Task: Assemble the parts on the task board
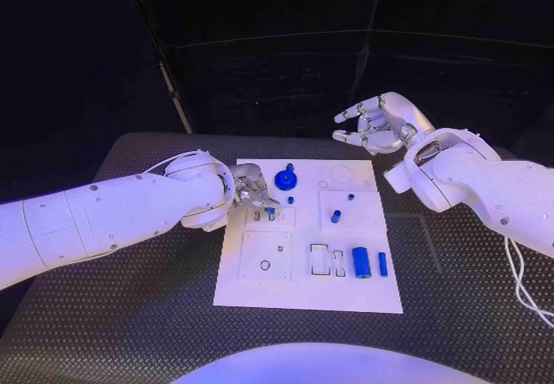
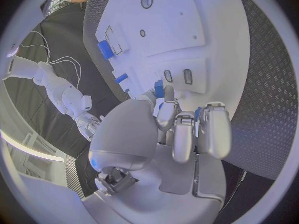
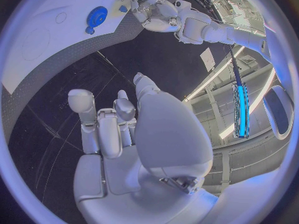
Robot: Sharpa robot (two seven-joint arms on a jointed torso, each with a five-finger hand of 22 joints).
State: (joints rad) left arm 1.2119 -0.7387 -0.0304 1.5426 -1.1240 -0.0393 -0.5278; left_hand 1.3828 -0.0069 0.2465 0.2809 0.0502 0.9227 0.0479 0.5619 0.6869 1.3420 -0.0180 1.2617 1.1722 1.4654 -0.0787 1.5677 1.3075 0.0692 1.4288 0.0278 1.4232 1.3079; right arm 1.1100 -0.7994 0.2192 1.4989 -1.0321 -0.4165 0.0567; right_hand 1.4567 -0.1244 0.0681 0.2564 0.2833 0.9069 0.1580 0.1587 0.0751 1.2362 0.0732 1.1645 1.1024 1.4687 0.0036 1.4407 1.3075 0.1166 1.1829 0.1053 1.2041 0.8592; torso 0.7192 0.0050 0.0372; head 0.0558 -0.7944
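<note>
Task board (image 1: 347, 292) lies centred on the counter (image 1: 127, 320), blue parts (image 1: 361, 262) on it. Left hand (image 1: 252, 194) pinches a small blue part (image 2: 159, 88), as the left wrist view reveals. Right hand (image 1: 375, 124) hovers beyond the board's far edge, released, fingers apart.

Matt white board (image 1: 310, 292), smooth like plastic, sits on a black table (image 1: 138, 328) with rough, diamond-embossed tread. Glossy blue gear (image 1: 285, 176). Arms (image 1: 104, 220) in smooth, shiny white shell; left hand (image 2: 187, 129) silvery, satin metal look.
</note>
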